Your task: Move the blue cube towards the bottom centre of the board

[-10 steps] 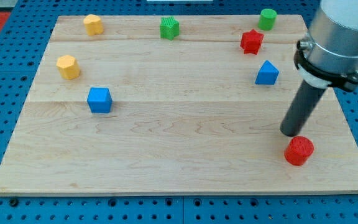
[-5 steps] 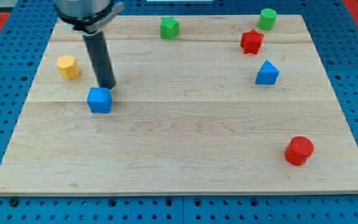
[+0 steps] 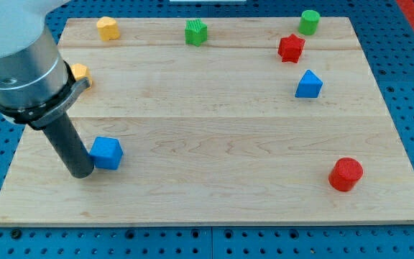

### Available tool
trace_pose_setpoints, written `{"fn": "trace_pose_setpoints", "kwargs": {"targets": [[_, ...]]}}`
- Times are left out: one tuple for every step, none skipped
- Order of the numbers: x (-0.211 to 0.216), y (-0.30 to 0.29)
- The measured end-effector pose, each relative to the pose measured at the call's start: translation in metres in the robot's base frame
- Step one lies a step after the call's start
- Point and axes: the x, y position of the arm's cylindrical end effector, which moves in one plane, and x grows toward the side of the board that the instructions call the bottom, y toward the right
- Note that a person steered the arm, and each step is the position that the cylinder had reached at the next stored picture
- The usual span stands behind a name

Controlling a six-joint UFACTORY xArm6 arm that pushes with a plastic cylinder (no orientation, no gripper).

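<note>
Rod end effector, jawless and gripping nothing: my tip (image 3: 81,173) is pressing against the blue cube (image 3: 107,152) from the view's left, both sitting low at the desk's (image 3: 214,137) left side. I'm seeing no readable writing.

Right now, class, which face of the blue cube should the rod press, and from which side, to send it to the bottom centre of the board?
No grip here, only a push. Press the blue cube on its flat face towards the view's left, a little on its upper side, so it slides right and slightly down. My tip already sits against its left side, the right start.
</note>
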Motion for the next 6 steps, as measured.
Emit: {"fn": "trace_pose_setpoints", "kwargs": {"targets": [[-0.016,-0.042],[-0.031,-0.033],[-0.031,0.012],[-0.033,0.048],[-0.017,0.076],[-0.019,0.097]]}}
